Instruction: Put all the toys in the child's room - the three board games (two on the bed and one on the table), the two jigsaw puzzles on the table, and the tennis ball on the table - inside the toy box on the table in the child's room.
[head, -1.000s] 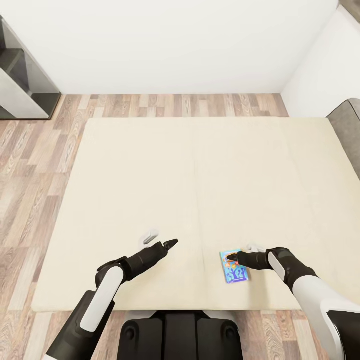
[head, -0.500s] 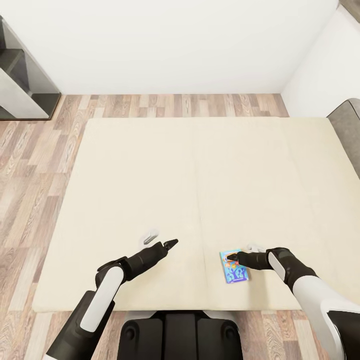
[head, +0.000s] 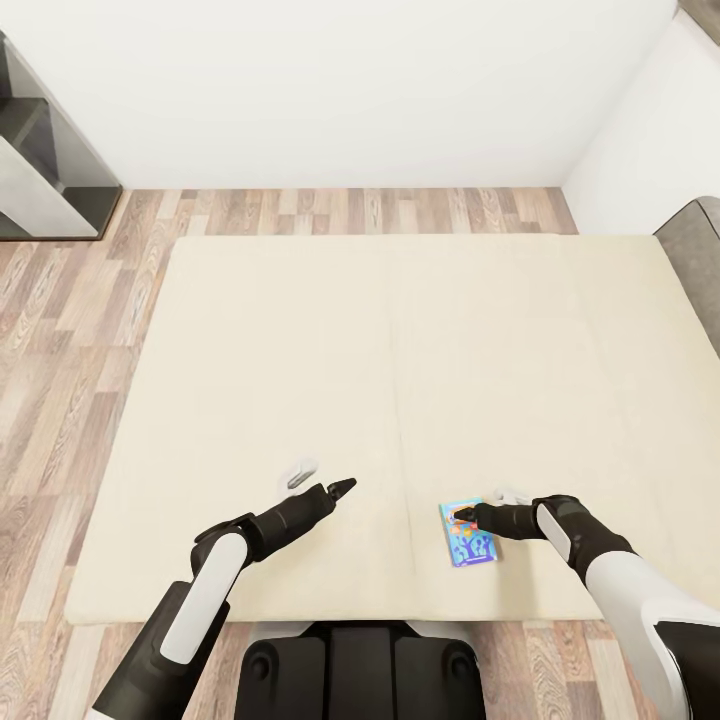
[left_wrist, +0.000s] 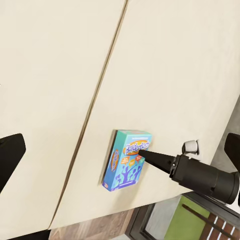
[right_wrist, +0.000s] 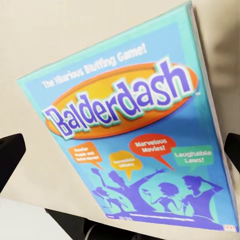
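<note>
Bright, even, flat light, no glare. Faint soft shadows. Head view sharp; right wrist close-up slightly blurred.

The head view looks steeply down from above the near edge of the bed (head: 300, 350), taking in the whole mattress and the floor (head: 60, 330) beyond. The left wrist view looks across the mattress from farther off at the blue game (left_wrist: 127, 160) near that same edge. The right wrist view hangs very close over the game (right_wrist: 135, 135), lid lettering legible. All three views share the game and the mattress around it
</note>
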